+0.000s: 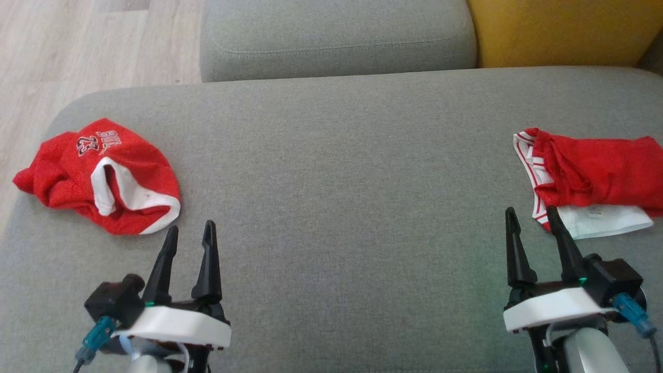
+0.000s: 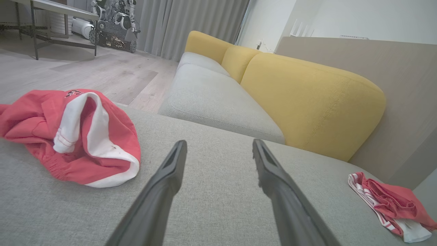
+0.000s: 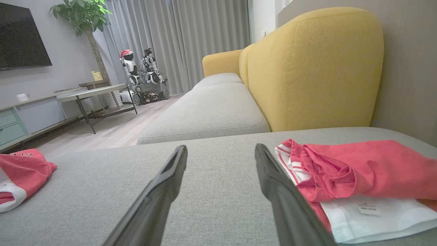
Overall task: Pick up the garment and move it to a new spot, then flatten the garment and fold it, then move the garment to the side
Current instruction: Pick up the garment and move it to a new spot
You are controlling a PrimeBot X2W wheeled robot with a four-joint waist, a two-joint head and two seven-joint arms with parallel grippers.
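Note:
Two red garments lie on the grey sofa seat. A crumpled red jersey with white lining and lettering sits at the left. A red garment with a striped waistband and white lining lies at the right. My left gripper is open, just below and right of the jersey, holding nothing. My right gripper is open, its right finger tip at the striped garment's lower left edge, with nothing between the fingers.
A second grey seat cushion and yellow backrests lie beyond. Wooden floor drops off past the sofa's left edge. A low table, a plant and parked robots stand across the room.

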